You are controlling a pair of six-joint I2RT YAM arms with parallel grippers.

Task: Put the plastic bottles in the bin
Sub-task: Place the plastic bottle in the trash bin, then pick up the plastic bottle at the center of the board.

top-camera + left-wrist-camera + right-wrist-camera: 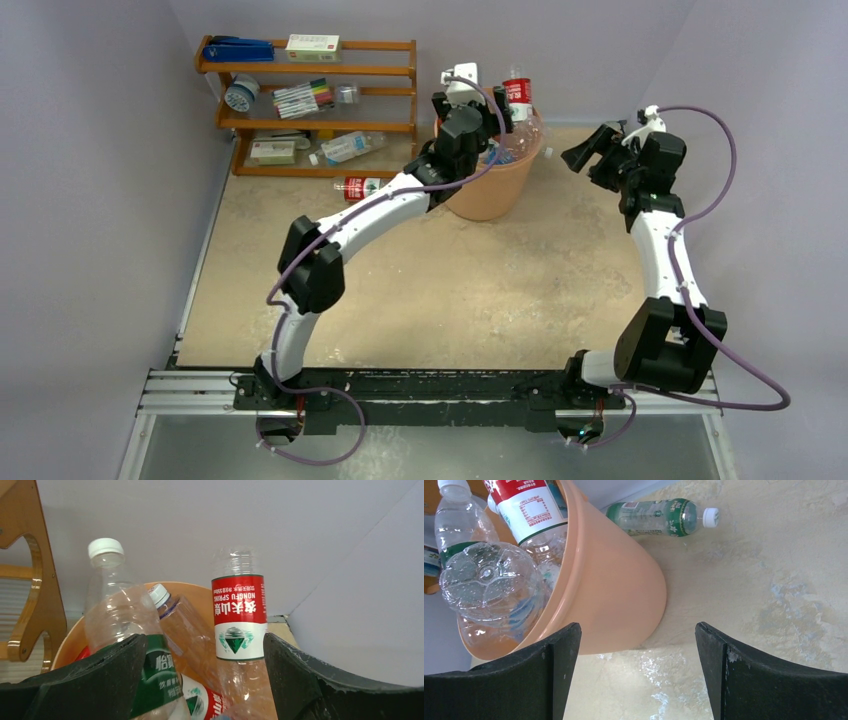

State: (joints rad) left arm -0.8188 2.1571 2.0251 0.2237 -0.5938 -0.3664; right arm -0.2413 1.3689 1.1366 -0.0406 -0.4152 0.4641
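The peach bin [497, 190] stands at the back of the table, stuffed with several plastic bottles. A red-labelled bottle [517, 92] stands upside down in it, above the rim. My left gripper [472, 108] hovers open and empty over the bin. Its wrist view shows the bin rim [197, 589], the inverted red-labelled bottle [239, 615] and a green-labelled white-capped bottle [120, 625] between the jaws [204, 639]. My right gripper [592, 148] is open and empty to the right of the bin [614, 580]. One bottle [362, 187] lies on the table left of the bin, another behind it, seen in the right wrist view [664, 517].
A wooden shelf [310, 72] stands at the back left with marker pens [303, 98], small boxes, tape and one clear bottle [352, 146] on its lowest level. Walls close in behind and to the right of the bin.
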